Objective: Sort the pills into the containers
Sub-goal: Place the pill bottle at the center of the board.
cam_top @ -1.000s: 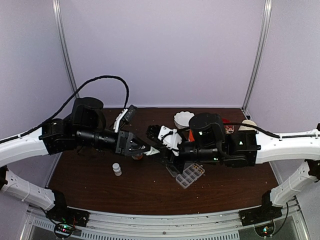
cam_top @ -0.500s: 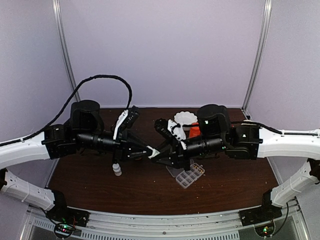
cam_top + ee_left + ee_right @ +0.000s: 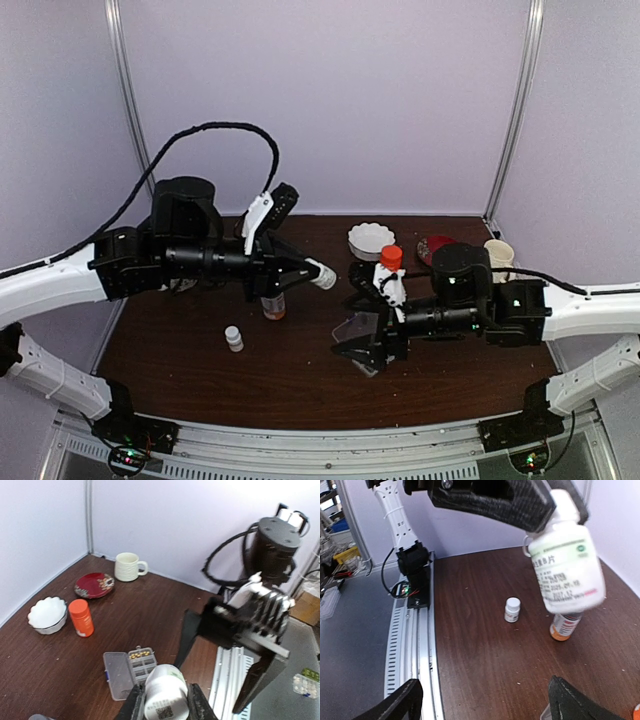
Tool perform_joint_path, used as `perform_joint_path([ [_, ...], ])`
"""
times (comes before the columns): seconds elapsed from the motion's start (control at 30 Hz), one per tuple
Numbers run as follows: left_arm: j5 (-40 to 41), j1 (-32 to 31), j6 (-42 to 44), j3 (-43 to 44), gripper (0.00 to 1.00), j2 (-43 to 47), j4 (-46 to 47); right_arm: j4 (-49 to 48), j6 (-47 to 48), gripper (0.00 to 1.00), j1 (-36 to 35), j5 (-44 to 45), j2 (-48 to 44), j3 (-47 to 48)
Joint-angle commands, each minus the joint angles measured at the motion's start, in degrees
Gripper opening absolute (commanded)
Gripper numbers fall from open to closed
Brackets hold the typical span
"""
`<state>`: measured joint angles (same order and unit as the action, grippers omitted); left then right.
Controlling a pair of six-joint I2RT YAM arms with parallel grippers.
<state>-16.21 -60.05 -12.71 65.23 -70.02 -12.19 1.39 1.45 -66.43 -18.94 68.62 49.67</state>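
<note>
My left gripper [image 3: 303, 270] is shut on a white labelled bottle [image 3: 322, 275], held in the air above the table; in the left wrist view the bottle [image 3: 166, 695] fills the gap between the fingers [image 3: 134, 705]. The clear pill box [image 3: 131, 670] lies open below it, with small yellowish pills [image 3: 141, 654] in one end cell. My right gripper [image 3: 365, 320] stands open over the pill box [image 3: 357, 328] and hides most of it. In the right wrist view the wide-spread gripper [image 3: 485, 702] holds nothing, and the bottle [image 3: 567, 570] hangs ahead of it.
A tiny white bottle [image 3: 233, 338] and an orange-bottomed bottle [image 3: 272, 305] stand left of centre. At the back are a red-capped orange bottle [image 3: 390, 258], a white scalloped bowl [image 3: 368, 238], a red plate [image 3: 435, 245] and a cream mug [image 3: 497, 252].
Both grippers met at the white bottle mid-table. Now my right gripper has opened and drawn back to the right. My left has lifted the bottle up and back.
</note>
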Motion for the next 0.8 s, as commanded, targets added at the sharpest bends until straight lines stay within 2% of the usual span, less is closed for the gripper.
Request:
perform_joint_path([
  [0.0,13.69,0.03,1.0,4.99,0.0,-5.25,-6.08,-5.47,-2.33,0.91,0.62,15.8,-7.87,-6.14],
  [0.17,24.56,0.46,-1.73,12.96,0.0,-14.56,-13.8,-4.74,-6.59,0.92,1.54,25.72,-13.76,-11.49],
  [0.27,27.89,1.17,-3.12,18.94,0.0,-21.81,-19.15,-2.54,-8.73,0.93,2.41,30.8,-15.33,-13.18],
  [0.43,26.57,2.9,-4.35,28.12,0.0,-32.59,-24.77,1.41,-12.25,0.93,4.57,36.51,-16.88,-15.23],
  [0.57,23.03,2.95,-4.09,29.47,0.0,-36.21,-20.64,4.03,-17.22,0.98,7.23,42.83,-19.65,-17.5],
  [0.77,20.12,2.57,-5.88,30.28,0.0,-41.94,-11.06,8.64,-27.73,1.0,19.13,40.32,-22.49,-20.75],
])
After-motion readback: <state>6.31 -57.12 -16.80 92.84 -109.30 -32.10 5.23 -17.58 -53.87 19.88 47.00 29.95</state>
